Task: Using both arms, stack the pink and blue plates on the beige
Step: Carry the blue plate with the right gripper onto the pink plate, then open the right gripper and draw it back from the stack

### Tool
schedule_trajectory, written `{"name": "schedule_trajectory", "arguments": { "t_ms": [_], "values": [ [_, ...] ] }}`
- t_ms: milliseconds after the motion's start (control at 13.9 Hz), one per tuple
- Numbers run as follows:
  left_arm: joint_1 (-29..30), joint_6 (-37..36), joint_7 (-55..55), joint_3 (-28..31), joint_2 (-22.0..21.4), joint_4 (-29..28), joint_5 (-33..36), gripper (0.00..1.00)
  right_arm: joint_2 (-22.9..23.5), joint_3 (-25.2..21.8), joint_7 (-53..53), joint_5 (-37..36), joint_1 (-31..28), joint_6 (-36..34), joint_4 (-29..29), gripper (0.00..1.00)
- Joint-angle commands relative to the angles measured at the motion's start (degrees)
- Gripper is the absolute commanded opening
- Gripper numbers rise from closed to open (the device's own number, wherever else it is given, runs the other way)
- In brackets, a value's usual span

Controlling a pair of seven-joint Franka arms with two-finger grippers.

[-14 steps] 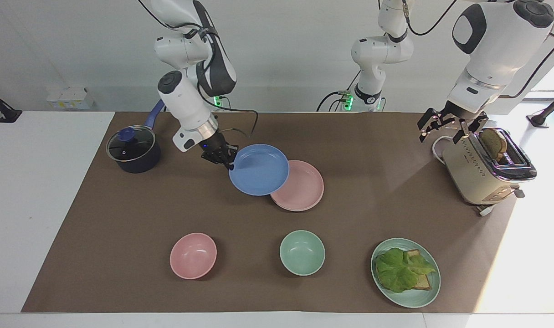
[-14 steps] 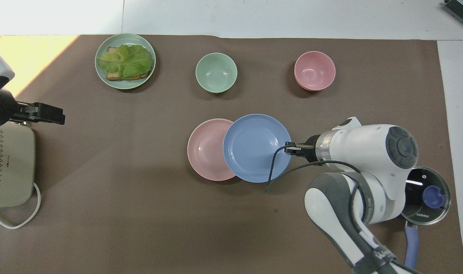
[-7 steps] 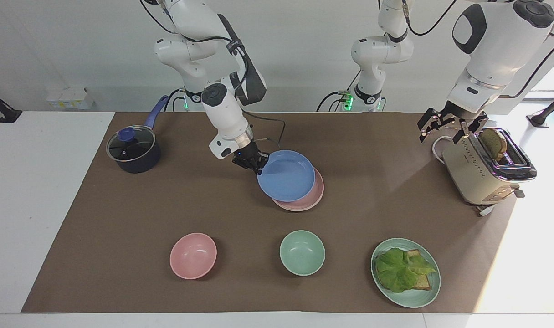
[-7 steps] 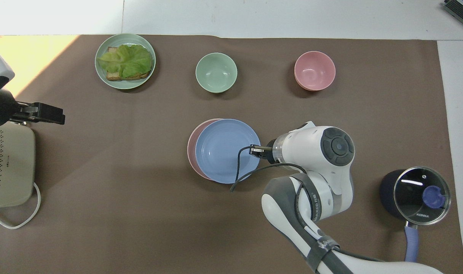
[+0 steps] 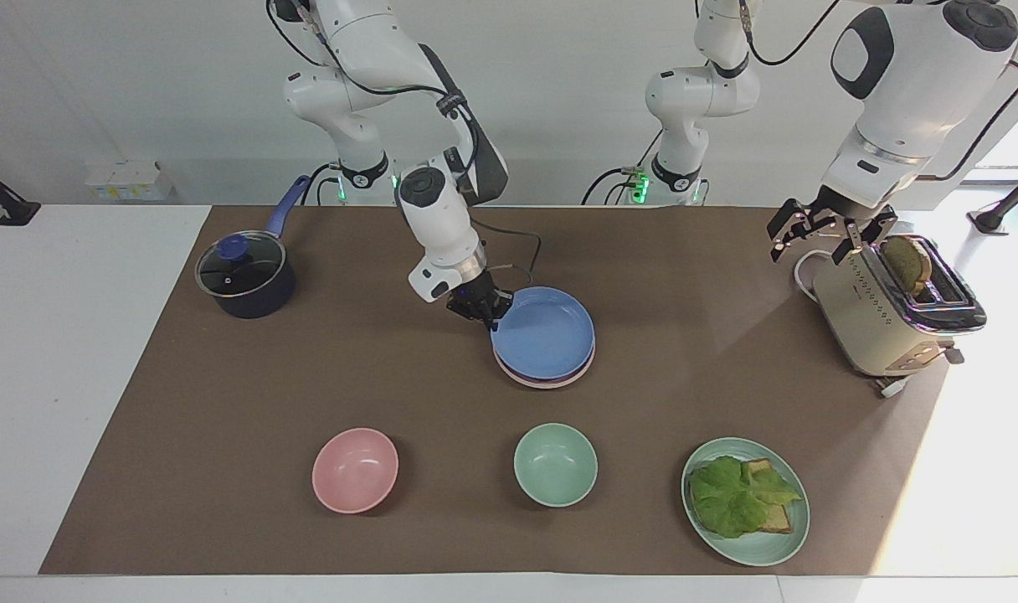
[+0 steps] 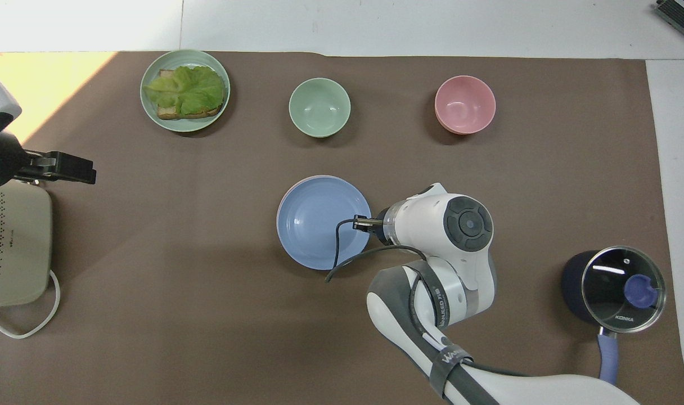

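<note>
The blue plate (image 5: 544, 333) sits level and squarely over the pink plate (image 5: 551, 382) in the middle of the brown mat. Only a thin pink rim shows beneath it. Whether the two touch I cannot tell. My right gripper (image 5: 485, 311) is shut on the blue plate's rim, on the edge toward the right arm's end. In the overhead view the blue plate (image 6: 319, 222) covers nearly all of the pink plate (image 6: 304, 179), with the right gripper (image 6: 364, 223) at its rim. The beige plate is hidden. My left gripper (image 5: 817, 243) waits open by the toaster, and it shows as the left gripper (image 6: 77, 169) from overhead.
A cream toaster (image 5: 886, 322) with toast stands at the left arm's end. A dark lidded pot (image 5: 245, 278) stands at the right arm's end. Farther from the robots are a pink bowl (image 5: 355, 469), a green bowl (image 5: 555, 463) and a mint plate (image 5: 781, 544) holding lettuce and bread.
My right arm carried the blue plate toward the left arm's end, from partly overlapping the pink plate to centred over it, and lowered it. The left arm stayed still.
</note>
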Motion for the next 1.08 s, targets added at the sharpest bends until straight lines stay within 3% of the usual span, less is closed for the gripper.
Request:
{"name": "schedule_trajectory", "arguments": {
  "t_ms": [0,72,216,359,503,1007],
  "values": [
    [0.84,-0.69,0.71,-0.58,-0.26,-0.02,0.73,1.0,0.35,-0.13,2.44,-1.88,-0.03,-0.29,0.98,0.13],
    [0.84,-0.69,0.71,-0.58,-0.26,-0.02,0.73,1.0,0.35,-0.13,2.44,-2.14,-0.03,-0.29,0.98,0.33],
    [0.76,-0.69,0.71,-0.49,-0.26,-0.02,0.73,1.0,0.26,-0.13,2.53,-6.08,-0.12,-0.29,1.33,0.91],
    [0.84,-0.69,0.71,-0.49,-0.26,-0.02,0.73,1.0,-2.1,-0.39,2.7,-6.45,-1.08,-1.95,1.69,1.0],
    [0.84,-0.69,0.71,-0.58,-0.26,-0.02,0.73,1.0,-6.31,-1.0,2.44,-6.63,-3.18,-6.68,1.69,1.0],
    [0.76,-0.69,0.71,-0.49,-0.26,-0.02,0.73,1.0,-20.56,-1.0,-10.37,-12.43,-23.12,-24.09,1.77,1.0]
  ]
}}
